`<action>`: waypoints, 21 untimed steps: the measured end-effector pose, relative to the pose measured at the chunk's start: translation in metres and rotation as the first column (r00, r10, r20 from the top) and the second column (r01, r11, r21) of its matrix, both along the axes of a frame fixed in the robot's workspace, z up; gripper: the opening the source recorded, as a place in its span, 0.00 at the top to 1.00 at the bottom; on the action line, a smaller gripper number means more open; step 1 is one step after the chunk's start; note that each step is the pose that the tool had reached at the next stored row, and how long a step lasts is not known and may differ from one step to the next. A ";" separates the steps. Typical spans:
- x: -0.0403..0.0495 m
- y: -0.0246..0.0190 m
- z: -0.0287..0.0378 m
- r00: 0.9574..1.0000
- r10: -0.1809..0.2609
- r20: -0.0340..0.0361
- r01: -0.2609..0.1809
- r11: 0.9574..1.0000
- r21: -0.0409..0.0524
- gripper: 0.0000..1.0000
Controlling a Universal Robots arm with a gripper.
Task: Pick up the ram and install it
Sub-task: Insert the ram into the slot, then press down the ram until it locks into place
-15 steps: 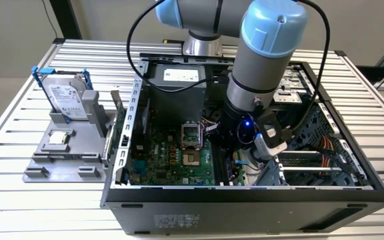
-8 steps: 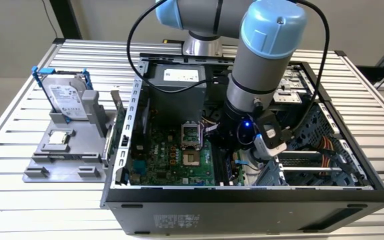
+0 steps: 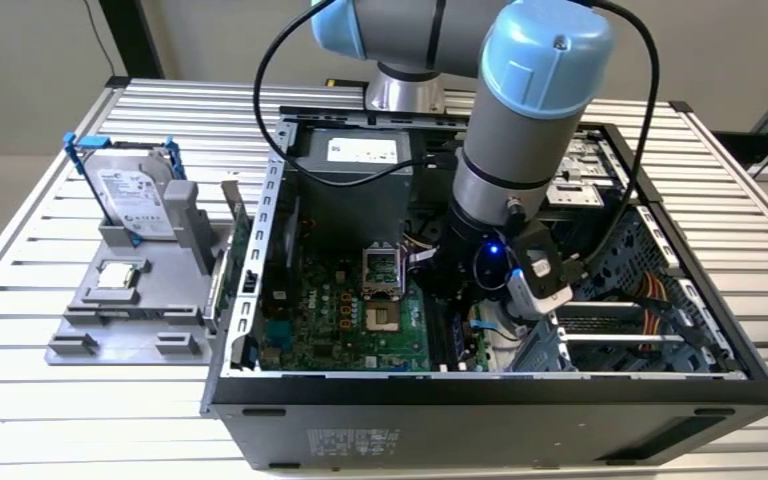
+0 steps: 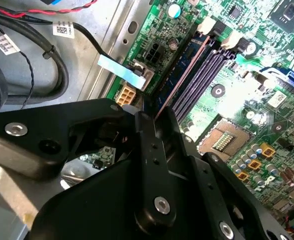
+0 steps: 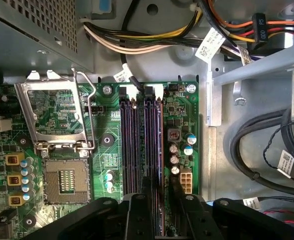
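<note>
Arm is reaching down into the open computer case [image 3: 491, 385], gripper [image 3: 471, 300] low over the motherboard [image 3: 344, 320] near the case's front wall. In the second wrist view the gripper [image 4: 149, 117] is open around the ram [image 4: 184, 75], a thin stick seen edge-on, running from the fingertips toward 1 o'clock along the memory slots [image 4: 207, 72]. In the first wrist view the black fingers [image 5: 139, 212] sit at 6 o'clock, open around the same ram [image 5: 146, 150] standing upright in line with the slots [image 5: 132, 145]; whether it is fully seated I cannot tell. White slot latches [image 5: 137, 90] show at the far end of the slots. The empty processor socket [image 5: 64, 180] lies at 9 o'clock of the slots, its metal retention frame [image 5: 54, 117] flipped open above it. A bundle of yellow, black and orange cables [image 5: 152, 42] runs at 12 o'clock.

Outside the case, at 9 o'clock in the exterior view, a grey fixture [image 3: 124, 300] on the slatted table [image 3: 37, 400] carries the hard drive [image 3: 131, 190] upright in its blue frame and the small square processor chip [image 3: 117, 275] lying flat.
</note>
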State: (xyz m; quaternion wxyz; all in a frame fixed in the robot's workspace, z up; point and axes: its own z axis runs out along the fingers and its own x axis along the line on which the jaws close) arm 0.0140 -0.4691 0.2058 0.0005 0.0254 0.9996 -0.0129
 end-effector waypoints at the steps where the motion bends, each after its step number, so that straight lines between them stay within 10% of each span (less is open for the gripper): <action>1: 0.0001 0.0000 0.0000 1.000 0.000 0.000 0.000 1.000 0.000 0.00; 6: 0.0001 0.0000 0.0022 1.000 0.000 0.000 0.000 1.000 0.000 0.00; 21: 0.0001 0.0000 0.0414 1.000 0.000 0.000 0.000 1.000 0.000 0.00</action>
